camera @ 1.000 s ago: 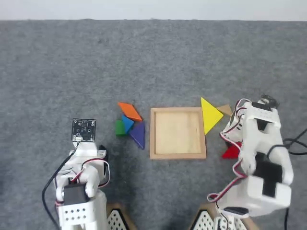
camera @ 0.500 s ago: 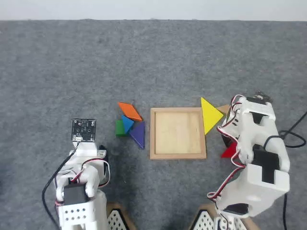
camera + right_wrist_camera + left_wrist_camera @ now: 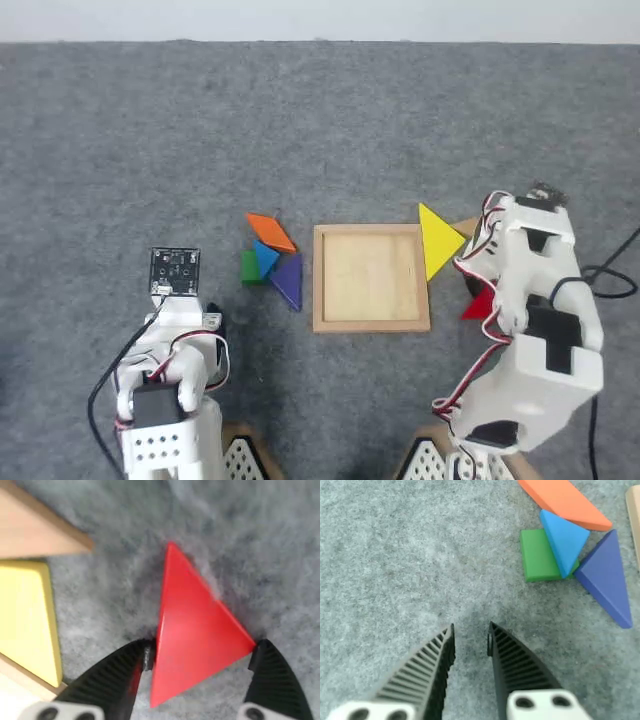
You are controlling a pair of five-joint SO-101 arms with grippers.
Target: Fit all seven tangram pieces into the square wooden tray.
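- The left gripper [image 3: 470,627] sits at the lower left of the frame. It is open just a little and holds nothing.
- The orange piece [image 3: 271,231], green piece [image 3: 247,267], blue piece [image 3: 265,256] and purple piece [image 3: 288,279] lie bunched on the grey mat [image 3: 150,130], just left of the tray.
- The wooden tray [image 3: 371,319] sits in the middle.
- The yellow triangle [image 3: 438,240] rests against the tray's right edge, with a tan piece [image 3: 467,229] beside it.
- At the right, the right gripper [image 3: 200,650] is spread wide and is just starting to close around the red triangle [image 3: 192,630].

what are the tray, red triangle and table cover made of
The tray looks like pale bare wood, faint grain showing. The red triangle is smooth with a slight sheen, maybe painted wood or plastic. The table cover looks like grey felt or carpet, fuzzy fibres.
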